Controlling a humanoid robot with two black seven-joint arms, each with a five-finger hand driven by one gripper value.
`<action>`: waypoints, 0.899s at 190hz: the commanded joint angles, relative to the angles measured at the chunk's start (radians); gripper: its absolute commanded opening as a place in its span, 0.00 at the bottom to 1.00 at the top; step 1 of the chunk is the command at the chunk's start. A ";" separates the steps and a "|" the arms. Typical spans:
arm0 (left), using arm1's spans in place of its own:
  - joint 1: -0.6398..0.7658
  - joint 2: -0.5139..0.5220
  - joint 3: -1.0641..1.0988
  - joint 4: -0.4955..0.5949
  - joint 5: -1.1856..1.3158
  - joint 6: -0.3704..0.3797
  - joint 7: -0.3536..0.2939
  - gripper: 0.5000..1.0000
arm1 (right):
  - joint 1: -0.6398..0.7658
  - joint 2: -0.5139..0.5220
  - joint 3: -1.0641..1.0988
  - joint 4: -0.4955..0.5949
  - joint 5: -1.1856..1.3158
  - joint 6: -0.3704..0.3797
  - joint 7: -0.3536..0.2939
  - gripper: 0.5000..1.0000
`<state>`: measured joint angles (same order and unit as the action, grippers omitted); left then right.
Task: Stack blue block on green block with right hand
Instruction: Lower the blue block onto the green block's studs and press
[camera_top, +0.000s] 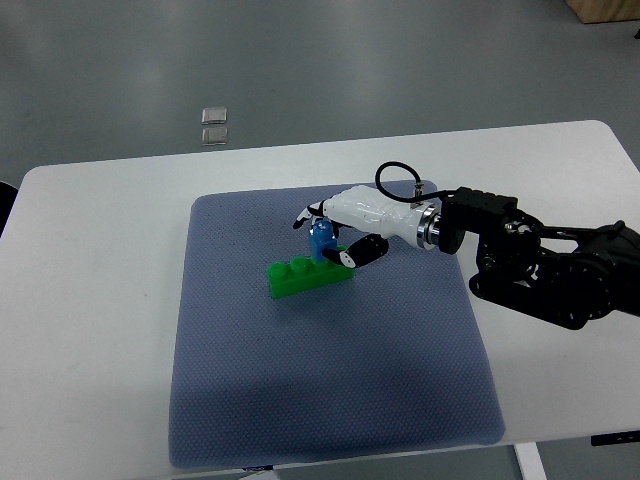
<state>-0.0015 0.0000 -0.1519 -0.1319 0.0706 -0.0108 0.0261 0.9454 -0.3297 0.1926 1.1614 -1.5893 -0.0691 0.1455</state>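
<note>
Blue block (322, 240): glossy moulded plastic, smooth. Green block (309, 277): same glossy plastic, studded top. Right hand (345, 232): white shell, smooth hard plastic with slight sheen; black fingertips (365, 251) semi-gloss. Wrist ring (428, 226): bare metal look, bright. Forearm (540, 265): black, mostly matt, ribbed housing. Black cable (392, 172): smooth, rubbery. Mat (330, 400): grey-blue, matt, fine dotted weave, cloth or foam, cannot tell which. Table (90, 330): white, smooth, low-sheen laminate look. Floor (300, 60): grey, smooth, faint reflections. Two small floor plates (215, 124): metallic, dull shine.
</note>
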 joint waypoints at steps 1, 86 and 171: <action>0.000 0.000 0.000 0.000 0.000 0.000 0.000 1.00 | 0.000 0.001 -0.005 0.003 0.000 0.000 0.000 0.03; 0.000 0.000 0.000 0.000 0.000 0.000 0.000 1.00 | 0.000 0.003 -0.007 0.009 -0.001 -0.006 0.000 0.03; 0.000 0.000 0.000 0.000 0.000 0.000 0.000 1.00 | -0.007 0.015 -0.009 0.001 -0.006 -0.006 0.000 0.02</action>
<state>-0.0015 0.0000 -0.1514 -0.1317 0.0706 -0.0108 0.0261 0.9392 -0.3162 0.1841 1.1648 -1.5937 -0.0751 0.1458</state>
